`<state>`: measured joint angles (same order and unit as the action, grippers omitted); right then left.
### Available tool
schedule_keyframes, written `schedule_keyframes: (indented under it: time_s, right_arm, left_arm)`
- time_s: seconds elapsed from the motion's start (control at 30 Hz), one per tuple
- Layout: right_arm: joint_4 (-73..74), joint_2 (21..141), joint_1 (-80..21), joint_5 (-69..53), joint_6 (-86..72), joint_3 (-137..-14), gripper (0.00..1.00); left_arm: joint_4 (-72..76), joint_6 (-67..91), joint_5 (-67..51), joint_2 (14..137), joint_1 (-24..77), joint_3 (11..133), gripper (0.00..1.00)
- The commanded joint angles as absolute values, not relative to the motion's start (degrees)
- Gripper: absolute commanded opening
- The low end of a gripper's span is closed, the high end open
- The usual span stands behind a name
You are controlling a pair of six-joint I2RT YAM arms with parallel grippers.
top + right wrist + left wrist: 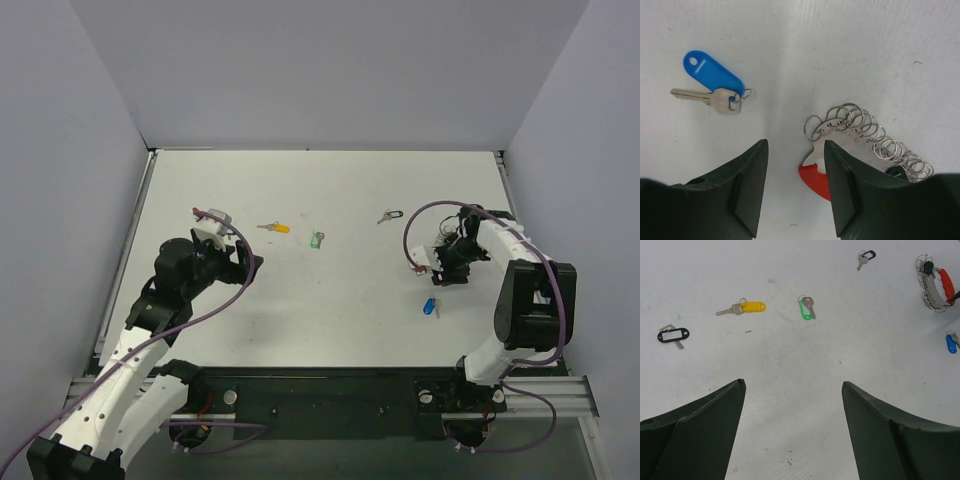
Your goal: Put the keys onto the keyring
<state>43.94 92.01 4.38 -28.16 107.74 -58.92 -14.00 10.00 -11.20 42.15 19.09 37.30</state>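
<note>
The keyring (867, 135), a silver plate with a row of wire rings and a red end, lies on the white table. My right gripper (795, 145) stands open over it. The red end reaches into the gap and under the right finger, with nothing clamped. A blue-tagged key (715, 80) lies just left of the ring. In the left wrist view, my open left gripper (792, 385) holds nothing. Beyond it lie a yellow-tagged key (747, 307), a green-tagged key (806, 307) and two black-tagged keys (866, 257) (673, 335). From above, the keyring (425, 258) sits at mid right.
Grey walls (330, 70) close in the white table (340, 190) at the back and both sides. Purple cables (410, 235) loop off each arm. The metal frame rail (330, 385) carrying the arm bases runs along the near edge.
</note>
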Motion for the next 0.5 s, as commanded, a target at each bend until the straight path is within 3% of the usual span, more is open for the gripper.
schedule_keyframes:
  time_s: [0.0,0.47]
  right_arm:
    - [40.5,93.5,3.4,-25.1,110.9,-58.2,0.43]
    - [34.8,96.5,0.4,-21.2,110.6,-55.6,0.31]
  left_arm:
    - [-12.8,9.4,-12.0,42.2,18.4,37.5,0.88]
    - [-12.5,9.5,-13.3,42.8,17.8,37.5,0.88]
